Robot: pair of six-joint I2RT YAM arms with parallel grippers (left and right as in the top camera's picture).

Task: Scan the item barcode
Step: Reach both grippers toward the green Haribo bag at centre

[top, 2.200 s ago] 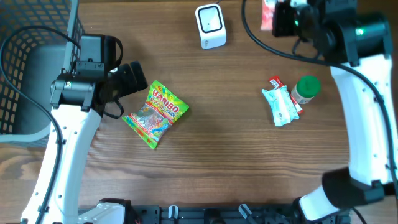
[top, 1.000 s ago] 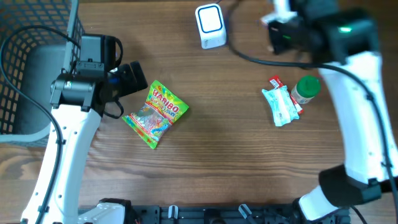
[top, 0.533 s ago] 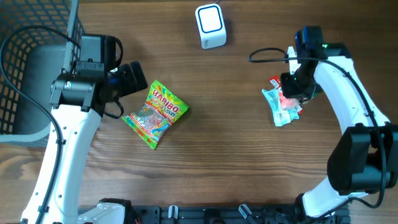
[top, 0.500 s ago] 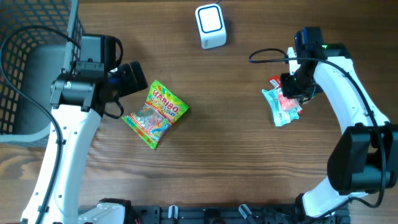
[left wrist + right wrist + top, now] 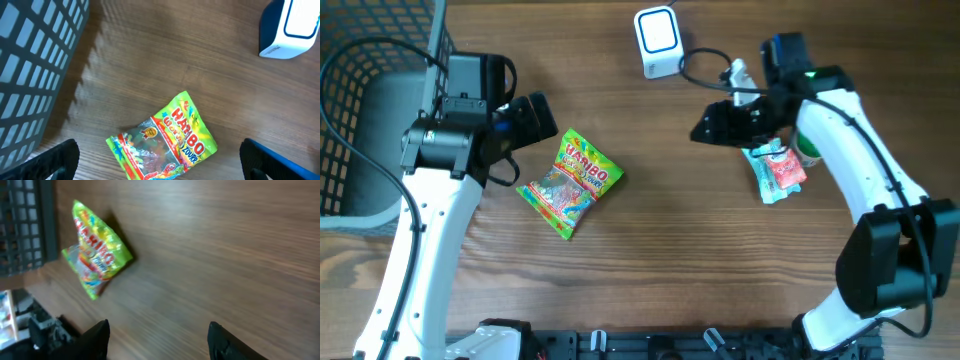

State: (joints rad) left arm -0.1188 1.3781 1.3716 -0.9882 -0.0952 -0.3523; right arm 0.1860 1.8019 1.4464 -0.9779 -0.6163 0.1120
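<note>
- The right tool (image 5: 704, 131) hangs spread and empty above the bench (image 5: 670, 250). The left tool (image 5: 538, 120) is likewise spread, holding nothing.
- The candy bag (image 5: 572, 181) lies flat, well apart from the right tool and just beside the left tool.
- The scanner (image 5: 658, 42) stands near the right tool.
- We judge the step to be reaching for the bag.
- We pinch the bag's flat edge seam, not its filled middle.
- No barcode shows; we expect it underneath and turn that face toward the scanner.

The end effector (image 5: 157, 334) stands spread, the gummy bag (image 5: 97, 255) lying just beyond.
</note>
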